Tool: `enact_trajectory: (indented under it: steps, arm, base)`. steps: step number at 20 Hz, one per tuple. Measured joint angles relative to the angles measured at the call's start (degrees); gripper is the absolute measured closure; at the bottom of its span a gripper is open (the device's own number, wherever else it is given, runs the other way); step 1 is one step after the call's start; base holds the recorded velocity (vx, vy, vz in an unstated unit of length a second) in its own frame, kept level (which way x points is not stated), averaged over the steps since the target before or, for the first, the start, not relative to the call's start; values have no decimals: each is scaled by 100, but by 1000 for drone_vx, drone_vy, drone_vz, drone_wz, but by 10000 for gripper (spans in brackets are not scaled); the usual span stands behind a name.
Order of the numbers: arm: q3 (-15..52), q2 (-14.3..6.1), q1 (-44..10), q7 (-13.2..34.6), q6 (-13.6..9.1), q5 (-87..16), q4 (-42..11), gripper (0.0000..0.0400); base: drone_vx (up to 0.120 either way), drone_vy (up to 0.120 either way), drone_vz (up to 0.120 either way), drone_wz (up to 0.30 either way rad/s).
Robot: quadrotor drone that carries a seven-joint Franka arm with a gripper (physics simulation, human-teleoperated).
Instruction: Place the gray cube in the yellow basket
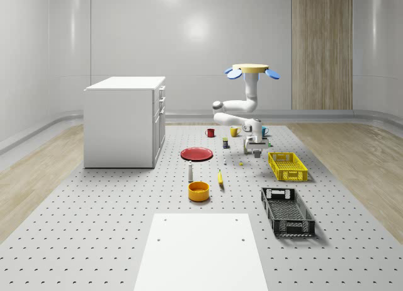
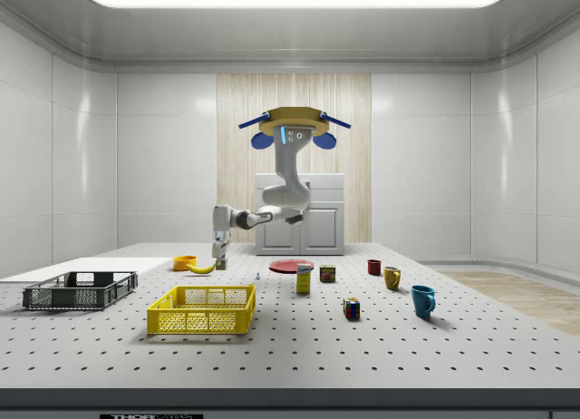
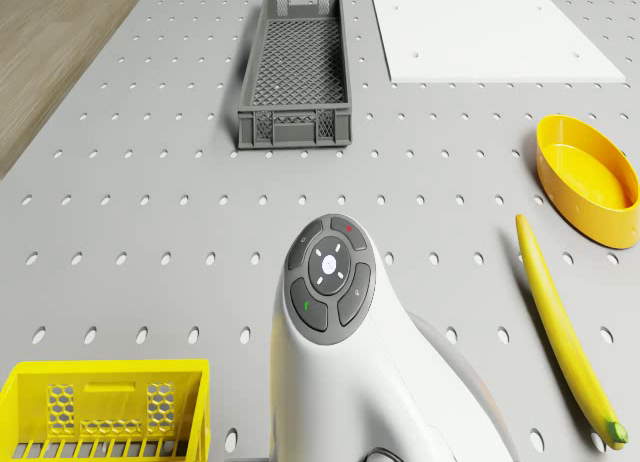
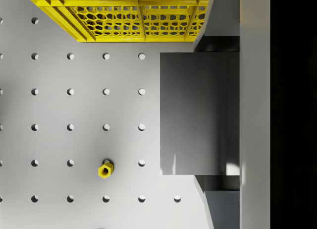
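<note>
We hover over the far middle of the desk, arm folded down so our hand hangs just left of the yellow basket in the whole-scene view. In the wrist view the gray cube sits between our fingers, so we judge the hand clenched on it and lifted clear of the desk, held low so it can be carried sideways over the basket's rim. A small yellow nut lies on the desk below.

By our count: two baskets, yellow and a black crate; three mugs, red, yellow and blue; one banana; one orange bowl; one red plate; one white cabinet
</note>
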Motion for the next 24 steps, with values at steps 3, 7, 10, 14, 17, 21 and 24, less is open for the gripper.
enact_trajectory:
  steps: [3, 7, 10, 14, 17, 21, 24]
  arm:
    - [3, -4, -2, 2, 3, 4, -1, 149]
    - [5, -10, -4, 4, 7, 8, -1, 149]
    - [6, -14, -6, 5, 11, 11, -1, 149]
    - [7, -20, -8, 7, 16, 14, 0, 149]
    - [8, -23, -10, 9, 19, 15, 0, 149]
    - [8, -28, -12, 11, 24, 18, 0, 149]
    - [9, -32, -14, 12, 27, 19, 1, 149]
  base:
    - [0, 120, 0, 0]
    - [0, 120, 70, 0]
    - [0, 120, 13, 0]
    - [0, 120, 0, 0]
    - [0, 120, 0, 0]
    - [0, 120, 0, 0]
    - [0, 120, 0, 0]
